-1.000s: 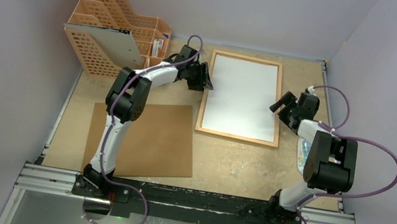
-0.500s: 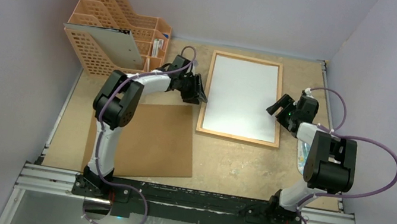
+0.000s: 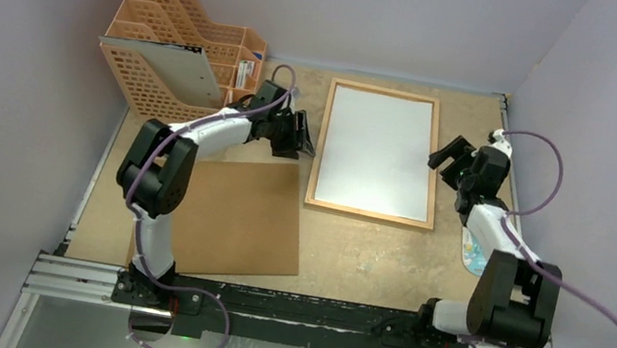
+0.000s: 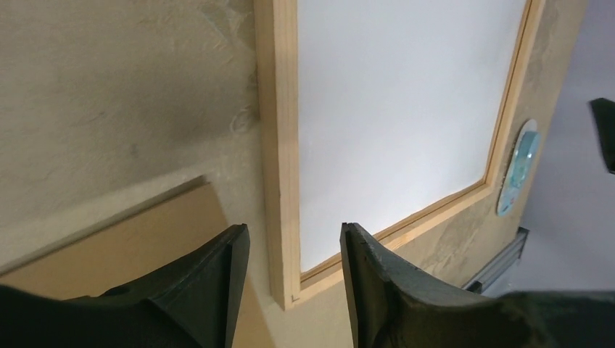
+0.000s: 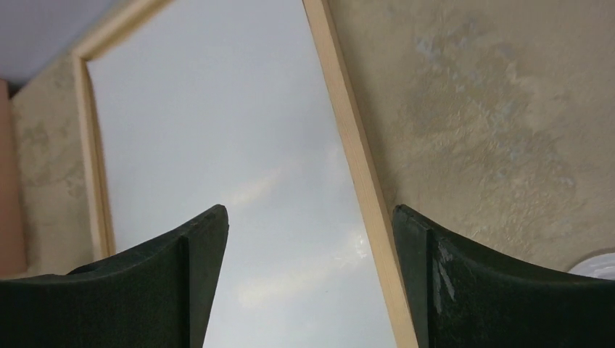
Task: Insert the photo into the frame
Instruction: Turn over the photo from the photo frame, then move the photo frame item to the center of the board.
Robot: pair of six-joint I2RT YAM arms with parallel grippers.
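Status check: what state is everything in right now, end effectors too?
Thin light-wood rectangular frame: lying flat, uncovered.
White rectangular sheet: flat inside the frame.
Brown hardboard panel: flat, left of the frame.
Orange plastic file rack: upright, holding a pale sheet.
Left end effector: open, empty, near the frame's left rail.
Right end effector: open, empty, near the frame's right rail.

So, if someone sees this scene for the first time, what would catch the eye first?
Most likely the light-wood frame lying flat at the back middle of the table, filled by a plain white sheet. The left gripper and the right gripper stand open beside its two long sides, holding nothing. After that, the orange file rack in the back left corner and the brown board lying flat at the near left.
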